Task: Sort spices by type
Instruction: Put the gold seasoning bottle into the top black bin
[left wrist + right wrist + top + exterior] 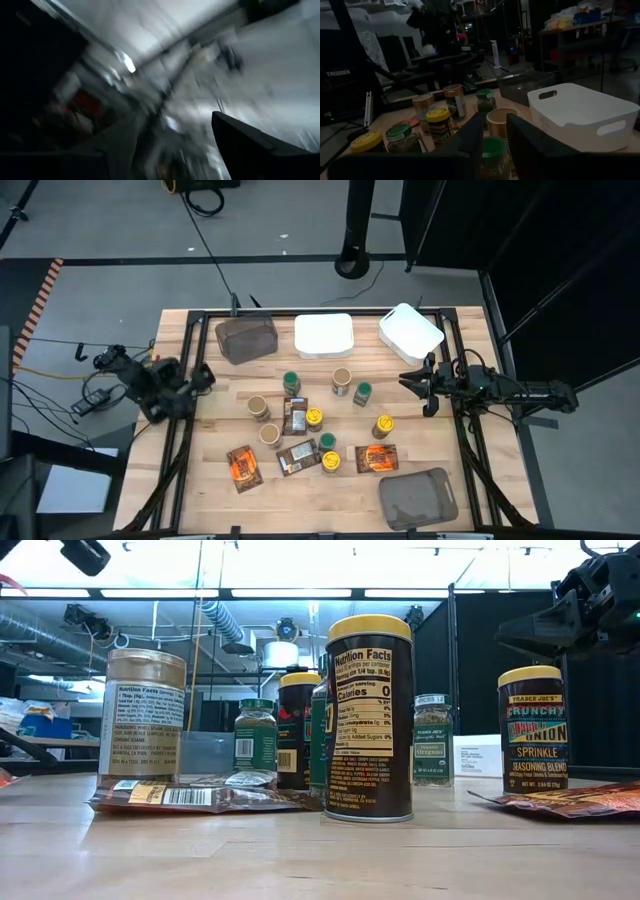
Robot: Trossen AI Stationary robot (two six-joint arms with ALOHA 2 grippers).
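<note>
The spices lie spread over the middle of the wooden bench: small round jars with tan, yellow and green lids, and flat orange and brown packets between them. Two white trays stand at the far edge, the right one turned at an angle. A brown-grey bin sits beside them on the left, and another bin at the near right corner.

The right hand hangs over the bench's right side, pointing toward the jars, and its fingers stand narrow with nothing between them. The left hand moves quickly at the left edge, fingers apart and empty.

Beyond the bench is a dim workshop with ceiling lights.
</note>
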